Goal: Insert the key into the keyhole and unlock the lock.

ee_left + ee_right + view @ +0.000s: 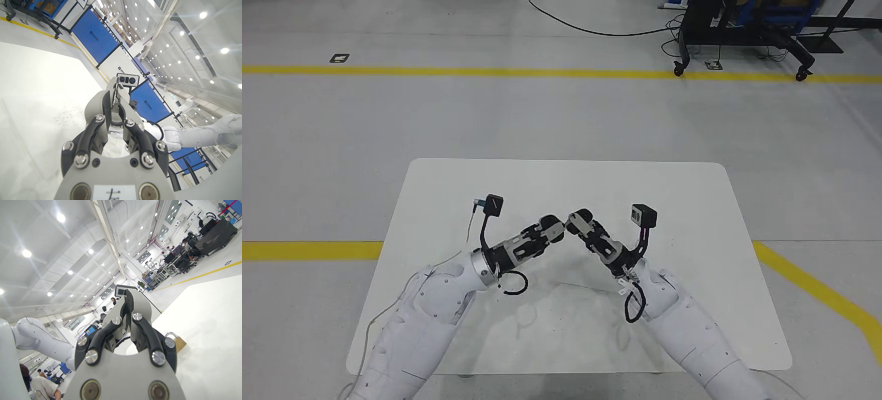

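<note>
two hands stand tip to tip above the middle of the white bench (682, 200), raised off its surface. the left hand (116, 87) is on the robot's left and the right hand (129, 295) on its right, each tilted upward toward the other.

right hand: pads pressed together along most of their length, with nothing seen projecting from them.

left hand: whether it is spread or pinching cannot be told. a thin dark-edged strip (115, 94) shows at its tip and may be the key, but this is unconfirmed. the key is not identified anywhere else.

lock (177, 341): a brass-coloured padlock with a silver shackle, lying on the bench just beside the right hand's base. it is apart from both tips and untouched. the shackle is partly hidden and the keyhole cannot be made out.

assessment: the tip-to-tip posture, in the air and away from the lock, reads as a pass or re-grip of the key between hands, to set the blade pointing outward before insertion. this is inference only. insertion is not yet begun.

next requirement, as judged: one hand must steady the lock body, since it lies loose and would likely slide under a push. the other must bring the blade square to the keyhole.

risk: a small key pinched off-axis may twist or drop.
</note>
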`<act>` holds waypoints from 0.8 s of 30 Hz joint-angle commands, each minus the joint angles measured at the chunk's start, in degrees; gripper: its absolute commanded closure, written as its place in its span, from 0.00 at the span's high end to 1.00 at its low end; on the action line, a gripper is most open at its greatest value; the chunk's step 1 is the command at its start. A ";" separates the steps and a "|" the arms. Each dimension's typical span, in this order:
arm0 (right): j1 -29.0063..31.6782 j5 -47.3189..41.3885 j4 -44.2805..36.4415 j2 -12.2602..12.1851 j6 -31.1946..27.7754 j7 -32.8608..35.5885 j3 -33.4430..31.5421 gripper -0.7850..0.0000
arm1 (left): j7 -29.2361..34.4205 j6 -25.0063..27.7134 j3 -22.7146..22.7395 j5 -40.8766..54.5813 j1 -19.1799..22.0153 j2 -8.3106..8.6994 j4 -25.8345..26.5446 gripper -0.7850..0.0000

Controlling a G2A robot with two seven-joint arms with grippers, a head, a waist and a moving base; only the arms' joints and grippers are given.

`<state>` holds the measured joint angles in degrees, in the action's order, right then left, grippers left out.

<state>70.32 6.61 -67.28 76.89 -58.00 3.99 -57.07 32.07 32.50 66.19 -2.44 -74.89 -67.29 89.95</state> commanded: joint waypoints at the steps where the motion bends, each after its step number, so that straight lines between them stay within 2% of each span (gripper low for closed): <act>1: 0.01 -0.01 -0.02 0.03 0.00 0.17 0.01 0.00 | -0.02 0.04 0.01 0.18 0.03 0.01 -0.08 0.16; 4: -0.08 -0.25 0.14 0.13 0.00 0.42 0.17 0.00 | 0.00 0.14 -0.02 0.44 0.05 0.03 -0.12 0.18; 11: -0.40 -0.44 0.42 0.31 0.00 0.73 0.20 0.00 | 0.18 0.03 -0.32 0.23 0.10 0.07 -0.21 0.12; 14: -0.42 -0.34 0.50 0.36 0.00 0.78 0.11 0.00 | 0.06 -0.22 -0.41 0.09 0.17 0.07 -0.24 0.00; 24: -0.16 -0.11 -0.01 0.40 0.00 1.22 -0.30 0.00 | -1.81 -0.75 0.49 -0.56 -0.11 0.20 -0.27 0.00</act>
<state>70.13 6.52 -67.17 77.29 -58.00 5.15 -57.36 30.34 31.73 66.58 -3.01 -74.95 -67.10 89.63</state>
